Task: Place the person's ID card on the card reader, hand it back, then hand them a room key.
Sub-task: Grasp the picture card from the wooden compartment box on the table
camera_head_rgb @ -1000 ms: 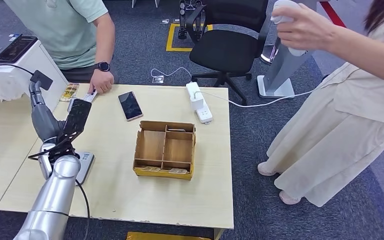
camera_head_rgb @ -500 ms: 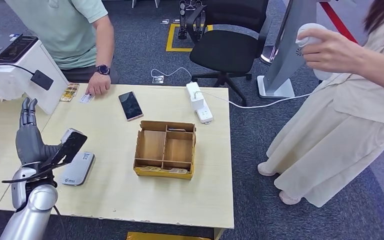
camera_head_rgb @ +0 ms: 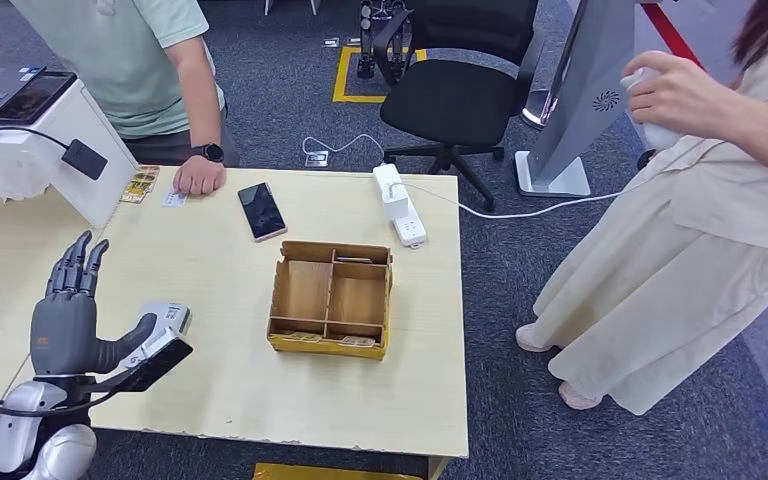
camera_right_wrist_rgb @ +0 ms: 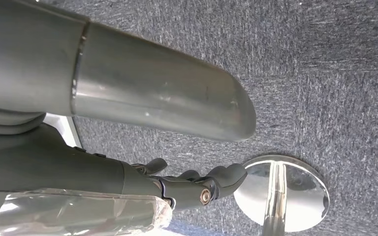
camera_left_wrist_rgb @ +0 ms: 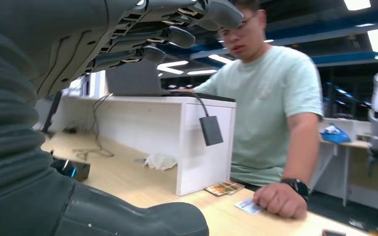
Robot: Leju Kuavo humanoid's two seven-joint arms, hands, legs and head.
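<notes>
My left hand hovers open over the near-left part of the wooden table, fingers spread upward and holding nothing; its fingers and thumb also show in the left wrist view. Just beside its thumb lies the grey card reader, partly covered. The ID card lies at the far edge under the fingertips of the person in the green shirt. Room key cards sit in the front slots of the wooden box. My right hand hangs over the carpet, fingers loosely bent, holding nothing.
A phone and a white power strip lie on the far half of the table. A white raised counter stands at the far left, with a stack of cards beside it. A second person in beige stands right.
My left arm has drawn back from the white counter towards the near-left corner, its hand still open. The standing person's hand with a white device moved right.
</notes>
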